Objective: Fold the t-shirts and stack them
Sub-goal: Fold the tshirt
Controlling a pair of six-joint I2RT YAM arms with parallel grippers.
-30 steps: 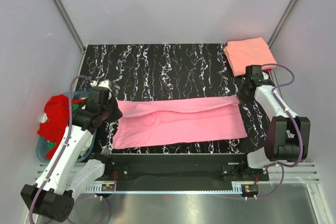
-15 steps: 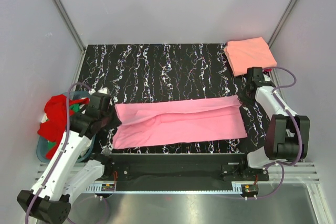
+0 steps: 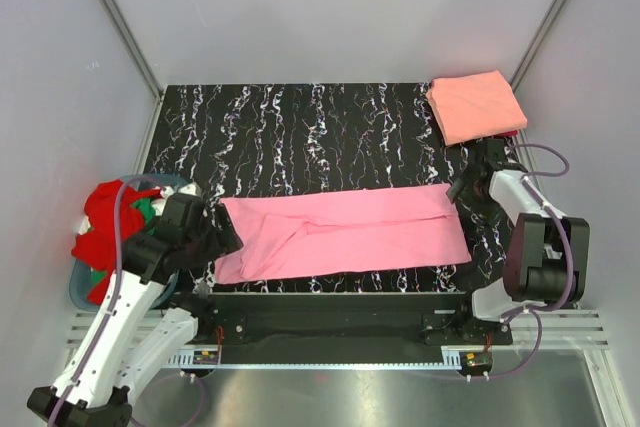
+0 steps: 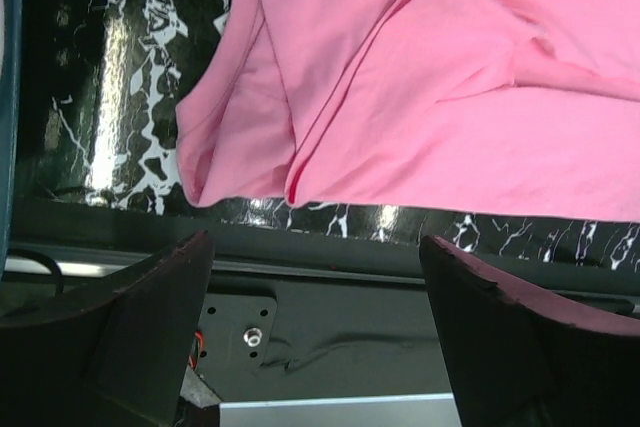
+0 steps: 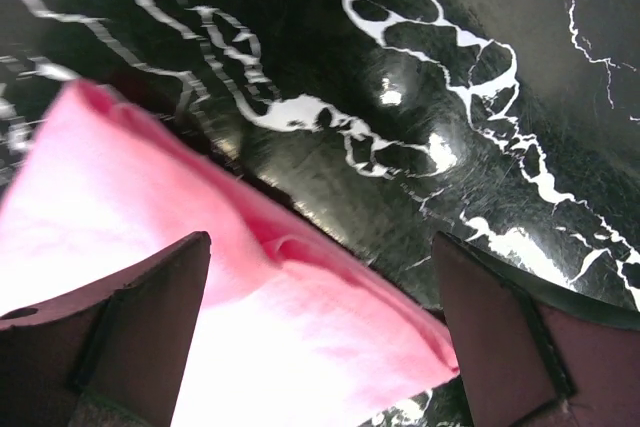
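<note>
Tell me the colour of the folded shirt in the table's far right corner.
The folded shirt is salmon-orange, plain; the top external view shows it best.

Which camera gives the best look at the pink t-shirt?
Top external: it shows the whole pink t-shirt as a long strip. Left wrist shows only its left end and folds; right wrist only one corner.

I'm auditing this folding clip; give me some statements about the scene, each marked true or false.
The pink t-shirt lies as a long strip across the table. True.
The left tool grips the pink t-shirt. False: its jaws stand open, holding nothing.
A folded salmon-orange t-shirt sits at the far right corner. True.
The basket is empty. False: it holds red and green clothes.
The right tool is shut. False: it is open above the pink t-shirt's end.
</note>
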